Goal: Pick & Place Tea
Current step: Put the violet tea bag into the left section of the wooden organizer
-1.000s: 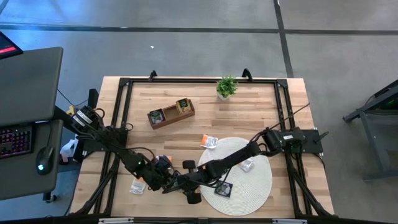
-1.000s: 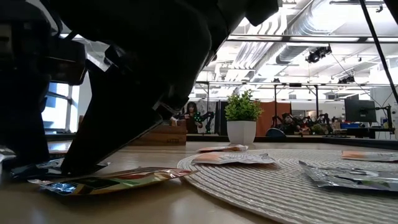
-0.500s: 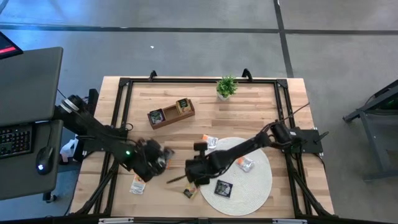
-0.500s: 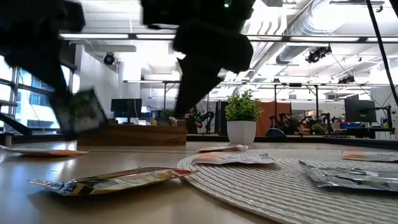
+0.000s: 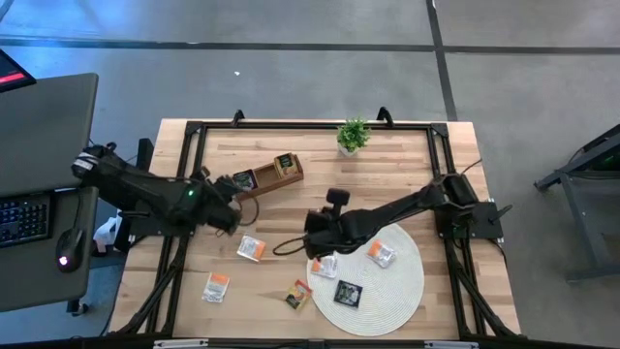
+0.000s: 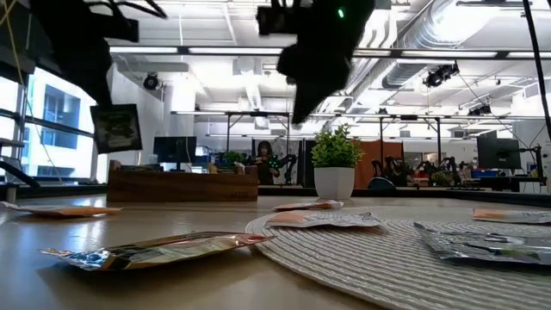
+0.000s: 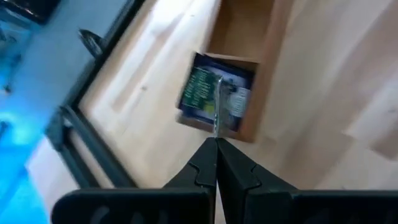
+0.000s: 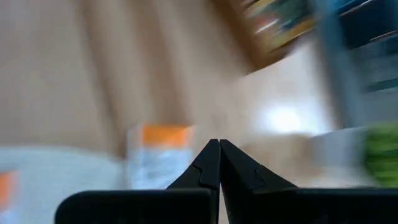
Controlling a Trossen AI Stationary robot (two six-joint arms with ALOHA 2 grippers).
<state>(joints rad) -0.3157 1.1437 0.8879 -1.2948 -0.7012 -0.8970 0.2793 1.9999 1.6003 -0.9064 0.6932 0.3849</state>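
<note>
My left gripper [image 5: 231, 189] is up over the near-left end of the long wooden tray [image 5: 266, 174], shut on a black tea sachet [image 6: 116, 127]. In the left wrist view that sachet shows edge-on as a thin silver line [image 7: 216, 109], above a tray compartment that holds another dark sachet [image 7: 200, 93]. My right gripper [image 5: 314, 233] is shut and empty, raised over the left rim of the round mat [image 5: 402, 291]. Its wrist view shows a white-and-orange sachet [image 8: 163, 158] lying flat on the wood ahead of it. Other sachets lie flat on the table [image 5: 252, 248] [image 5: 216, 286] [image 5: 297, 294] and on the mat [image 5: 349, 291] [image 5: 381, 254]. My left gripper pinches the black sachet between its two fingers by its upper edge [image 7: 216, 132], coming from above. The sachet is lifted clear and hangs upright below the fingertips [image 7: 205, 165], over the tray's end compartment.
A small potted plant [image 5: 353, 136] stands by the far edge of the table. A black frame [image 5: 194, 145] runs round the table top. Bare wood lies between the tray and the mat. In the low view a shiny sachet [image 6: 155, 250] lies near the camera.
My left gripper has risen from the table's near part with the black sachet and travelled toward the far edge, up to the tray. My right gripper has lifted from beside the left edge of the mat and moved toward the far edge and slightly right.
</note>
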